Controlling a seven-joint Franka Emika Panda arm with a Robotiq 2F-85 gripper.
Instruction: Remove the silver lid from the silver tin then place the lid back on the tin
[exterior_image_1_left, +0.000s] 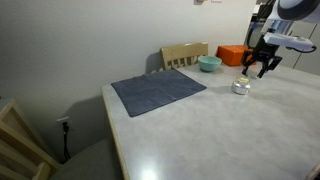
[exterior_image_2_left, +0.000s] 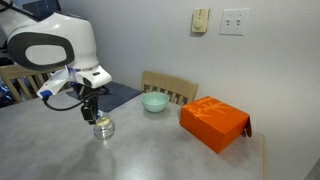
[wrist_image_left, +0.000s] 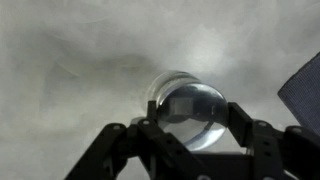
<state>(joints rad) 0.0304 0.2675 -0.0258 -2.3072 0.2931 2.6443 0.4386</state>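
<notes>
Now the tool (wrist_image_left: 192, 120) pinches the lid (wrist_image_left: 188, 98) across its rim, with the tin (exterior_image_2_left: 103, 129) beneath and off to one side.

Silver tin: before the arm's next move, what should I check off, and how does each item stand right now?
1. The silver tin stands upright on the table: ok.
2. The silver lid is seated on the tin: not ok; the wrist view shows it held in the jaws.
3. The gripper is lined up over the tin: not ok; in both exterior views it hangs above it and appears off to one side.
4. Jaws open for a grasp: not ok; they are closed on something.
5. Jaws holding anything: yes.
6. The teal bowl and orange box stand apart from the tin: ok.
</notes>
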